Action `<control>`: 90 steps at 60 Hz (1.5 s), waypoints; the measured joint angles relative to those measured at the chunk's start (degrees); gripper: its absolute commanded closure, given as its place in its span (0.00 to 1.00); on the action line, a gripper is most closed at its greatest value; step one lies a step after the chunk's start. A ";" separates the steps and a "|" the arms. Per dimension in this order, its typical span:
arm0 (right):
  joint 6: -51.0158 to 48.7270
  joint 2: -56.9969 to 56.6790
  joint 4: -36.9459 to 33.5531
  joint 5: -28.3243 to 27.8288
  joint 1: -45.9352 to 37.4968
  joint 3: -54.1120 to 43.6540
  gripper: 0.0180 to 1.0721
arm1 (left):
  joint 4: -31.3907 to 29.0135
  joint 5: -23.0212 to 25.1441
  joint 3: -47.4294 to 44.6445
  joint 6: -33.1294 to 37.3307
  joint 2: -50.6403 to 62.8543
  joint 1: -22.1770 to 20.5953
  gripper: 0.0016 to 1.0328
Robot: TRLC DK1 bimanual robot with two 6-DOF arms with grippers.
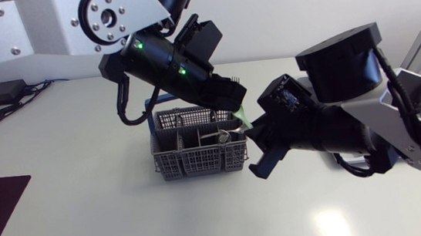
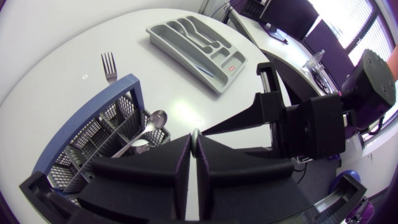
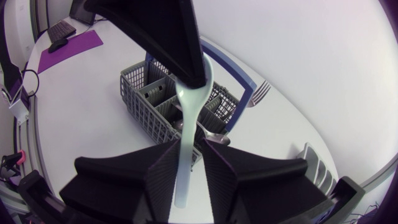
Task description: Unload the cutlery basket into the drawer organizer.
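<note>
The pale, smooth plastic spoon [image 3: 186,106] hangs over one side of the cutlery basket [image 1: 199,158]. Its upper end is pinched in the clenched wedge tips of our left gripper [image 2: 194,140], which hide much of the bowl, and its slim handle runs between the parted fingers of our right gripper [image 3: 189,144], with a sliver of gap on one side. The basket is grey plastic mesh with a blue handle and holds a shiny metal spoon [image 2: 149,124]; a fork [image 2: 109,65] stands in it too, and the grey moulded drawer organizer [image 2: 181,57] sits well apart.
</note>
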 measured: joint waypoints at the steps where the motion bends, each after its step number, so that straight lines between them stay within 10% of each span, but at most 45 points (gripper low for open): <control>1: 0.00 0.00 0.02 0.00 0.00 0.00 0.89 | 0.00 0.00 0.00 0.00 0.00 0.00 0.97; 12: 0.00 0.00 0.04 0.09 0.09 0.00 0.91 | -0.02 0.02 0.00 -0.02 0.00 0.07 0.95; 36: -0.94 -1.38 -1.25 -2.93 0.00 -0.31 0.92 | -0.04 0.26 2.60 -0.17 0.20 1.46 0.22; 60: -8.94 -7.17 -7.34 -17.90 -16.33 -3.80 0.91 | 2.99 -0.42 7.28 1.51 0.20 5.81 0.19; 90: -43.91 3.30 -13.66 -36.04 -53.94 -4.74 0.91 | 10.10 -7.41 -5.84 18.78 -5.31 3.80 0.19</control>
